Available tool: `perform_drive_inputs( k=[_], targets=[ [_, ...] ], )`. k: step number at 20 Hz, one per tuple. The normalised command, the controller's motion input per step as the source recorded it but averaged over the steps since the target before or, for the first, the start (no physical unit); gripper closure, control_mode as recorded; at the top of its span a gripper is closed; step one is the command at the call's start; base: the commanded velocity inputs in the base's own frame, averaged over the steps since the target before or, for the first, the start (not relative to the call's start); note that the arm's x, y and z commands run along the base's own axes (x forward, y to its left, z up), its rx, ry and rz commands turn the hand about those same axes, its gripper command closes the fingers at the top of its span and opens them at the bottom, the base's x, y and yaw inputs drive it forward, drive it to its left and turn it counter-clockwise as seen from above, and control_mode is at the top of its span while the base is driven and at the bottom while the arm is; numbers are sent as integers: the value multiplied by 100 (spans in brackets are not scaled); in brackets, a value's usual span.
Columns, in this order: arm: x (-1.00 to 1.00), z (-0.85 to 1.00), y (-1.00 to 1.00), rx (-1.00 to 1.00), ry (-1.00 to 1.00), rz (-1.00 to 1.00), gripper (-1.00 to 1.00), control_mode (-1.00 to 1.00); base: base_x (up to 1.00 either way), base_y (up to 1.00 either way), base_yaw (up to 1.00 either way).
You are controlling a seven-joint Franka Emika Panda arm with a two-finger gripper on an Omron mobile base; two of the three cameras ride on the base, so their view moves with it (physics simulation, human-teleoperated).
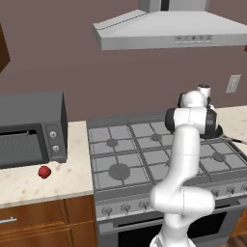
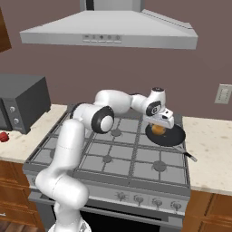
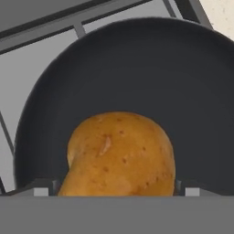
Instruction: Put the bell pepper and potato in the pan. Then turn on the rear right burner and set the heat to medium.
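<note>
Tool (image 2: 158,128) spread wide over speckled golden potato (image 3: 119,155), seemingly resting in smooth black round pan (image 3: 114,68), glossy red bell pepper (image 1: 44,171) on counter

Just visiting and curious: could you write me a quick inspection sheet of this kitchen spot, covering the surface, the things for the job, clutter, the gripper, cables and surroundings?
Surface: gas stove with grey grates, set between speckled counters.
Job's things: potato in the black pan at the stove's rear right; bell pepper on the left counter, in front of the microwave.
Clutter: nothing seen.
Gripper: gripper open, just over the pan, the potato between its fingertips with gaps on both sides.
Cables: nothing seen.
Surroundings: range hood above, wall outlet to the right, burner knobs along the stove front, wooden cabinets below.
</note>
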Motion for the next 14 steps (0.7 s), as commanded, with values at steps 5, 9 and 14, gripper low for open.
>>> perform_drive_inputs(
  k=[5,9,14],
  targets=[
    [-32,14,7,0,-7,0,-100,-100,0,0,0],
    [-33,43,1,-1,-10,0,-100,-100,0,0,0],
    [-51,51,2,-1,-13,0,-100,-100,0,0,0]
  ],
)
